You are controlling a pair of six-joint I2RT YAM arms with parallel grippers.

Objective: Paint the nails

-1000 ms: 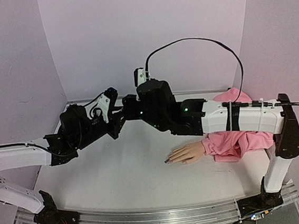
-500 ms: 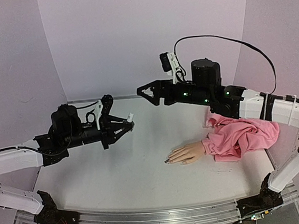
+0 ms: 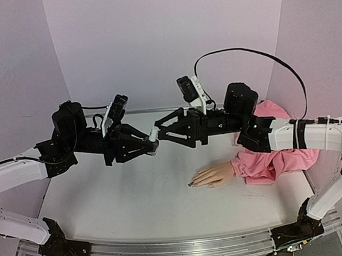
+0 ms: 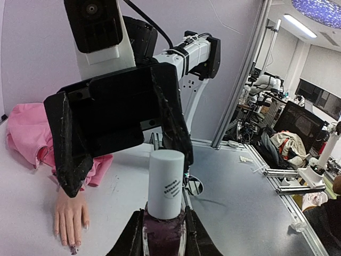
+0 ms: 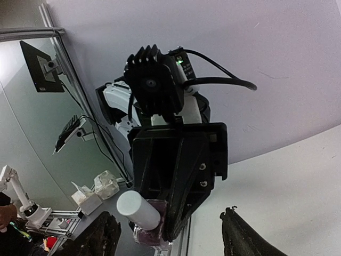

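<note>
Holding a small polish bottle [image 4: 164,233] by its dark glass body, the left end effector [image 3: 145,144] is clamped narrow around it, well above the tabletop [image 3: 135,198]. The bottle's long axis runs nearly upright, and its white cap [image 4: 169,184] points up, leaning a little toward the right arm.

The right end effector [image 3: 161,133] faces the bottle head-on, with its two black fingers [image 4: 69,154] spread wide and nothing held between them. They reach in on either side of the cap, so the cap sits in their gap, nearer one finger than the other. Whether either finger touches the cap cannot be told.

The right arm is therefore the nearer one for closing on the cap, which probably has to come off first.

The nails [image 4: 69,242] are below the bottle and off to the right arm's side. They tip a flesh-coloured mannequin hand [image 3: 215,175] lying flat on the tabletop, its fingers pointing back under the bottle. At least one nail looks dark. A pink sleeve [image 3: 277,160] bunches beyond the wrist, farther from the bottle.
</note>
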